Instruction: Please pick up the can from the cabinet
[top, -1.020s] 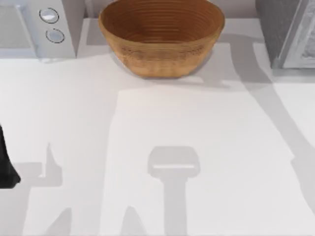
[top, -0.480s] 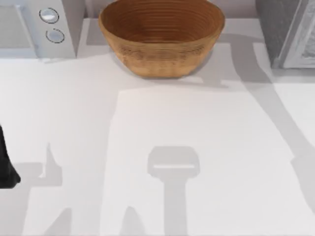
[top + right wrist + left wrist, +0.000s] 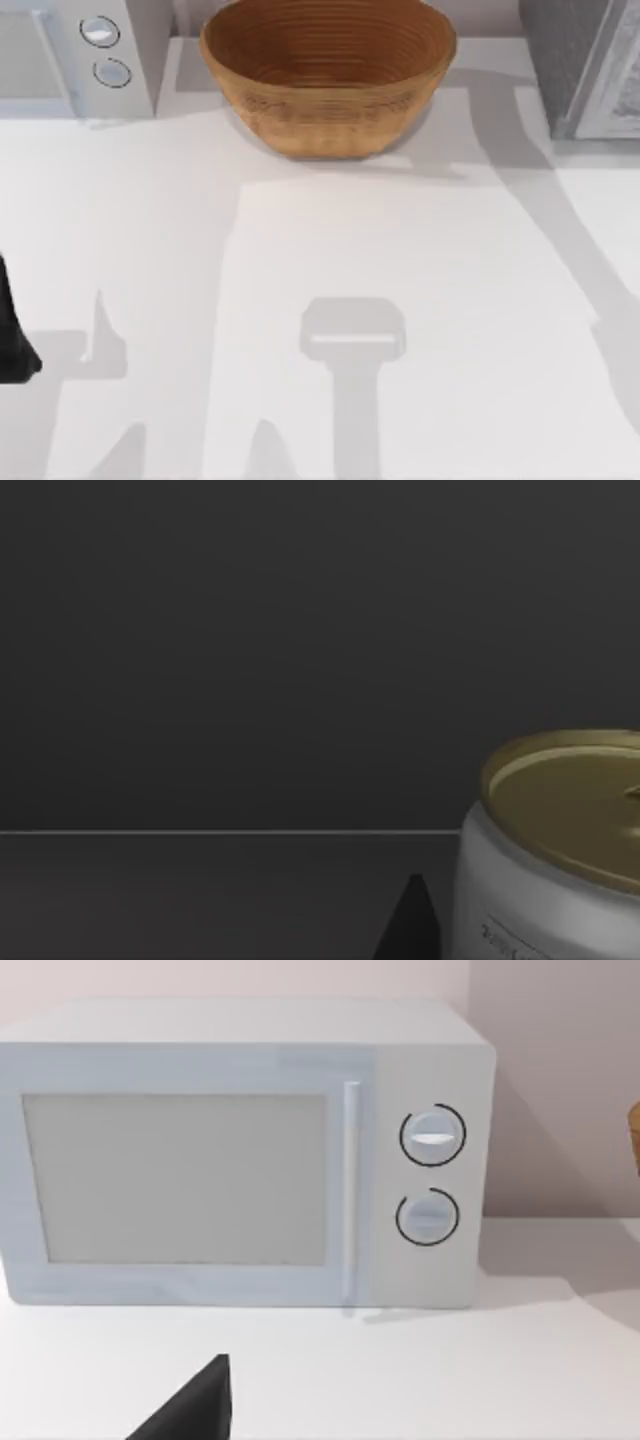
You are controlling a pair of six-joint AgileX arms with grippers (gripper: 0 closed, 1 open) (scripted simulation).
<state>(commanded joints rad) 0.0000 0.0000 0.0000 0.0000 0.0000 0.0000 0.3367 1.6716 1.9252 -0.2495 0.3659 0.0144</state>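
1. Can (image 3: 560,850): upright, gold lid up, white body. It stands on a dark shelf floor inside the cabinet, whose dark back wall (image 3: 250,650) rises behind it. The can is cut by the right wrist view's edge, so only part of the lid and one flank can be made out; the label print is too cut off to read.

2. Right gripper: a single dark fingertip (image 3: 410,925) pokes into the right wrist view just beside the can, apart from it. The other finger is out of sight, so I cannot tell whether the jaws stand spread or pressed together. Nothing is visibly pinched.

3. Step in hand, as I judge it: the reach into the cabinet, grasp not yet made. The can sits off-centre to the tool. The next move calls for shifting sideways until the can lies between the fingers, then closing on its flank below the lid rim, then lifting and drawing back out.

4. Top view: cabinet (image 3: 590,65) at the table's far right corner, its interior hidden from above. Wooden bowl (image 3: 328,75) at the far middle. Microwave (image 3: 75,55) at the far left.

5. Left arm (image 3: 12,335): parked at the table's left edge, wrist camera facing the microwave door. One dark fingertip (image 3: 195,1405) shows; jaw state cannot be told.
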